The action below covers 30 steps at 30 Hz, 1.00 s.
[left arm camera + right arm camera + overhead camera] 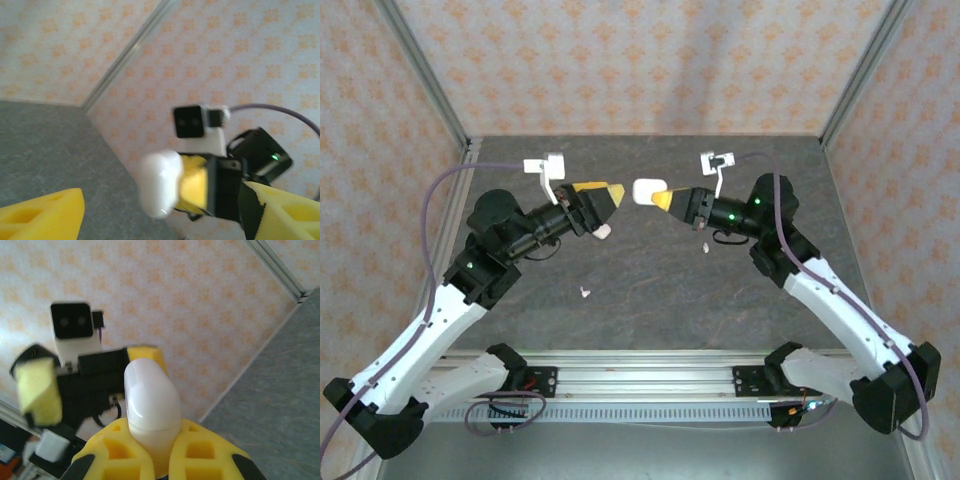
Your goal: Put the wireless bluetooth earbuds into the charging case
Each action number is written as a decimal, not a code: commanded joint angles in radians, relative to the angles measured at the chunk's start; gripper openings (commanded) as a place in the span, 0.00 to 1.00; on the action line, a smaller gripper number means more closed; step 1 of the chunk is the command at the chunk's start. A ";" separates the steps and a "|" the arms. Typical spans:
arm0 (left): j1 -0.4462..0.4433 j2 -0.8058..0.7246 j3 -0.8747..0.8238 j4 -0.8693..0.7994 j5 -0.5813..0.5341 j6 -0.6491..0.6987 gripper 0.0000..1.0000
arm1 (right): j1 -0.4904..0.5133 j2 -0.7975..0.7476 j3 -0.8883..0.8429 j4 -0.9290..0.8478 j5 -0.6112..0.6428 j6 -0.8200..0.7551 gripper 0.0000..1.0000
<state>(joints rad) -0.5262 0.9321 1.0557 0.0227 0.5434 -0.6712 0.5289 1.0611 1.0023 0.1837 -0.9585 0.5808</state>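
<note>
The right gripper [660, 199] is clamped on the white charging case [648, 189]; at its nine o'clock, the left gripper [611, 194] gapes, empty.

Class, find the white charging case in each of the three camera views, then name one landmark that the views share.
Top external: white case at centre, held by the right gripper.
Left wrist: white case at lower centre.
Right wrist: white case at centre, between the yellow fingers.
Shared landmark: the orange-patterned wall.
</note>
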 commanded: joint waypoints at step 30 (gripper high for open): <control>-0.022 0.019 -0.118 0.148 0.196 0.214 0.75 | -0.004 -0.030 0.006 0.020 -0.020 -0.255 0.01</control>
<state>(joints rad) -0.5663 0.9779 0.9512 0.1894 0.7921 -0.4618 0.5228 1.0710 1.0039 0.1570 -0.9623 0.3454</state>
